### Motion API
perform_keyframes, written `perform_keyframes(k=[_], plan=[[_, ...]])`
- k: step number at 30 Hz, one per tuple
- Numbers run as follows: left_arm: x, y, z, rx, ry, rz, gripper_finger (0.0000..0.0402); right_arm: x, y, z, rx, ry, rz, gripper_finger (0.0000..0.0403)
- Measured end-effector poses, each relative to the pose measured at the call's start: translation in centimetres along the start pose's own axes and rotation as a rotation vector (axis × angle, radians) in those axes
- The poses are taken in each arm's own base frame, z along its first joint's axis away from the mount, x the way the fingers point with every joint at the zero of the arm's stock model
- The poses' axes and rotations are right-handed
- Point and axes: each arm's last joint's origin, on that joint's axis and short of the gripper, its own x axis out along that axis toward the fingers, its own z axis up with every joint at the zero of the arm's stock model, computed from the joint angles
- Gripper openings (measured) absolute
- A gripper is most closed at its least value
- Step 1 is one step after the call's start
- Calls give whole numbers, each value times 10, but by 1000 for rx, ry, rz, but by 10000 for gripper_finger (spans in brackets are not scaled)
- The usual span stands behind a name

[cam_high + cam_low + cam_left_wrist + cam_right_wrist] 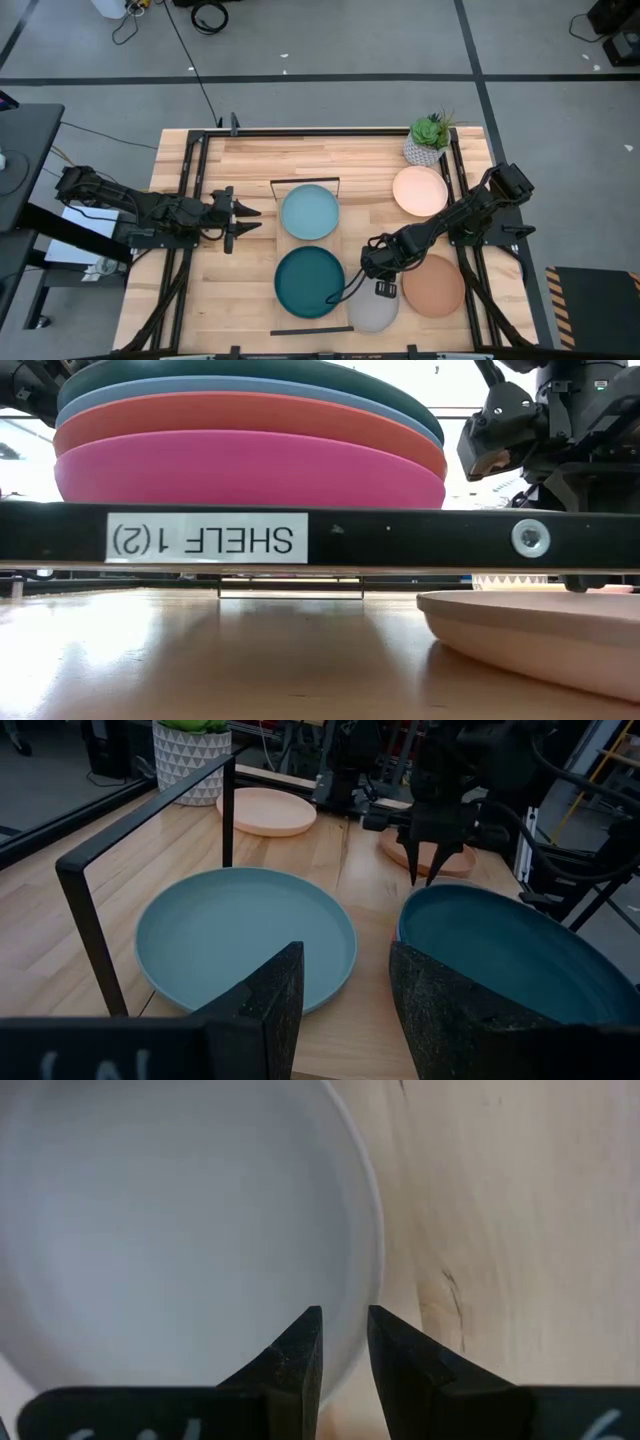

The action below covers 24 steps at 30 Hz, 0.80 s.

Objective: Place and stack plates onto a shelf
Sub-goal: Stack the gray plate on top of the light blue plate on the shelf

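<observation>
Two long things frame the scene: the light-wood tabletop [250, 160] and, on it, the light-wood plank shelf with thin black bar ends [305, 182], running from the centre of the overhead frame to its lower edge. A round pale aqua plate [310, 212] lies alone on the shelf's upper half. On the lower half sits a round dark teal plate [309, 282], topping a stack; the table-level view shows a blue plate [150, 400], an orange one [250, 418] and a magenta one [250, 468] beneath it, piled so the short plank can take more plates.

Three plates wait off the shelf toward the right of the overhead frame: a peach plate [419, 190] at upper right beside a small potted plant [428, 138], a terracotta plate [433, 285] at lower right, and a pale grey plate [373, 308] just right of the stack.

Reaching in from the right edge, the right arm bends down and leftward, its right gripper [384, 290] above the grey plate's upper edge. In its wrist view the fingers [300, 1355] stand narrowly apart straddling the rim, probably not yet pinching it, though contact is hard to judge.

Stretched level from the left edge, the left gripper [245, 221] waits left of the aqua plate, fingers parted and empty.
</observation>
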Motion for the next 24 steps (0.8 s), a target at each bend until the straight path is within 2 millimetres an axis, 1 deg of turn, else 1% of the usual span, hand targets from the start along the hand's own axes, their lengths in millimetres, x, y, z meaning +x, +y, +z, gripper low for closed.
perform_keyframes(k=[6, 11, 14, 19, 24], plan=[[0, 0, 0, 0, 0, 1, 155, 0, 0, 0, 20, 5, 4, 90], [0, 0, 0, 0, 0, 0, 155, -1, 1, -2, 46, 48, 45, 90], [0, 0, 0, 0, 0, 0, 155, -1, 1, -2, 36, 51, 47, 92], [0, 0, 0, 0, 0, 0, 155, -2, 1, -4, 34, 82, 73, 114], [0, 0, 0, 0, 0, 1, 155, -11, 2, -2, 47, 83, -13, 150]])
